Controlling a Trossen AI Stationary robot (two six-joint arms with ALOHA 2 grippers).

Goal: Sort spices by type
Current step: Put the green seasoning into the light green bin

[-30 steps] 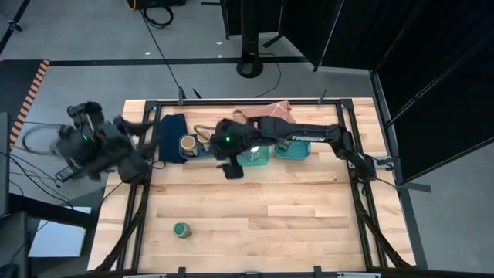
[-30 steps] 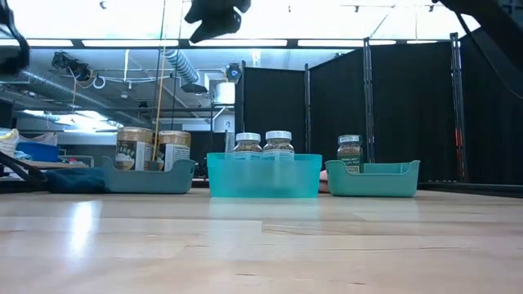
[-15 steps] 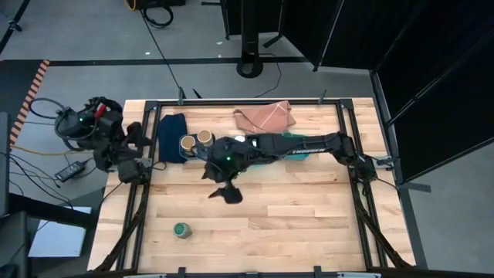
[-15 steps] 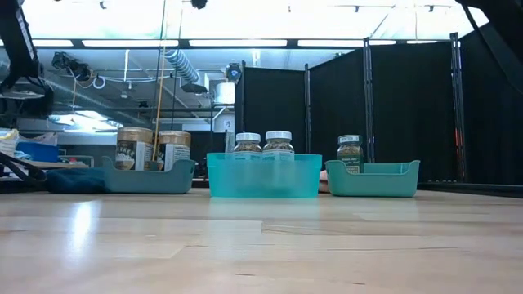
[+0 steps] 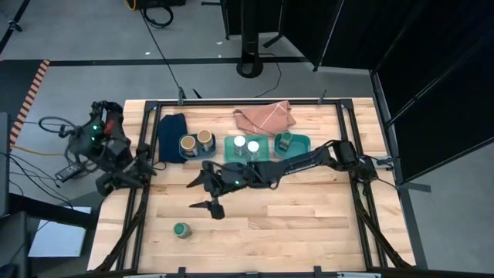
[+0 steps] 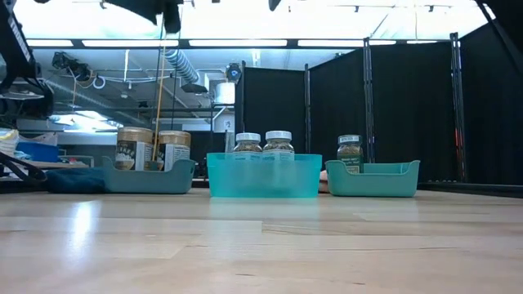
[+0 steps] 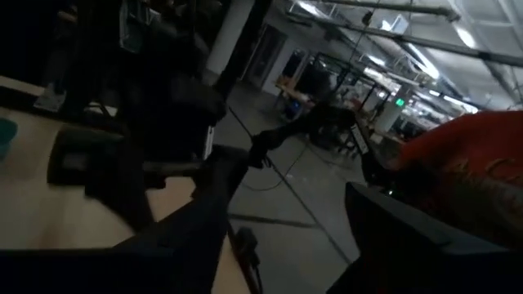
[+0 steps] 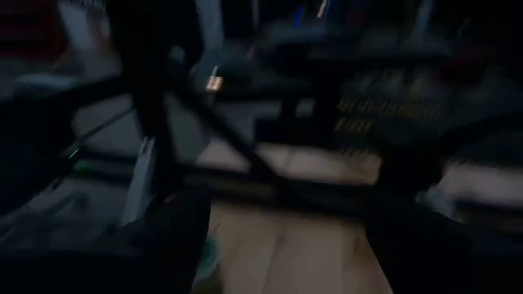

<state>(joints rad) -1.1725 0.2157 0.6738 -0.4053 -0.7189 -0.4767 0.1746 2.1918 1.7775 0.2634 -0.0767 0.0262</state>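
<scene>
One green-lidded jar (image 5: 181, 229) stands alone on the wood near the table's near-left corner. My right arm reaches across from the right; its open gripper (image 5: 203, 196) hovers up and to the right of that jar, touching nothing. Its wrist view shows the two fingers (image 8: 167, 237) apart over wood. Two tan-lidded jars (image 5: 196, 140) stand in the dark tray (image 5: 185, 157), two white-lidded jars (image 5: 246, 144) in the middle teal tray (image 5: 230, 142), one green-lidded jar (image 5: 285, 140) in the right teal tray (image 5: 302, 142). My left arm (image 5: 108, 150) waits at the left edge, its fingers (image 7: 192, 237) apart.
A pink cloth (image 5: 265, 116) lies along the far edge behind the trays and a dark blue cloth lies left of the dark tray. A black frame (image 5: 139, 208) runs along the table's sides. Bare wood (image 5: 293, 216) spreads across the near half.
My right gripper has swung from beside the middle tray toward the table's near-left, toward the lone green-lidded jar, uncovering the white-lidded jars and the right tray. My left arm has turned at the table's left edge. No jar has moved.
</scene>
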